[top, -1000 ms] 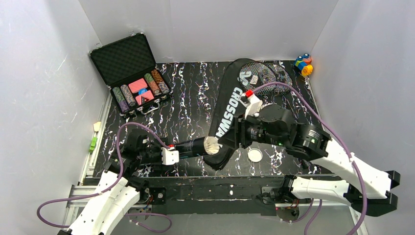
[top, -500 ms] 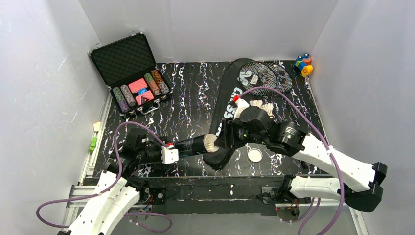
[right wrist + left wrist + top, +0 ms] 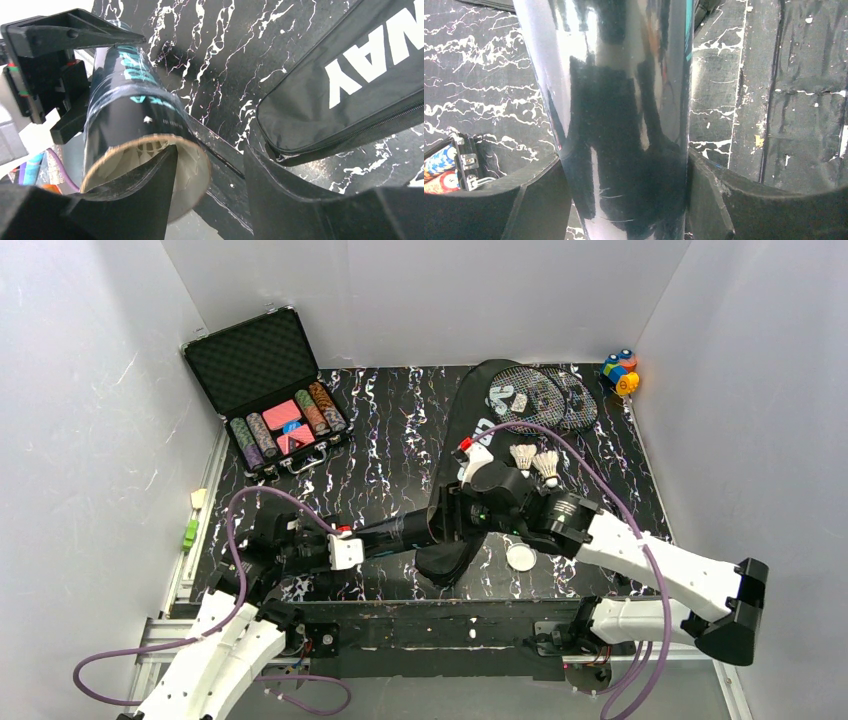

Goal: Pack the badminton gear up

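Right wrist: right gripper (image 3: 210, 190) at tube (image 3: 130, 115) mouth, perhaps inside.

Glossy dark tube (image 3: 624, 125) gripped by left claw (image 3: 624, 200) — marbled black table (image 3: 484, 90) beneath, poker-chip case (image 3: 449, 167) corner

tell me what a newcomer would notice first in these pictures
The two arms meet at the front middle of the table. The left gripper clamps a shiny dark tube lying level, and the open right gripper sits at its mouth, where white feathers show inside. Beside them lies a big black bag, with two loose shuttlecocks to its right, rackets at the back, and an open case of poker chips at the back left.
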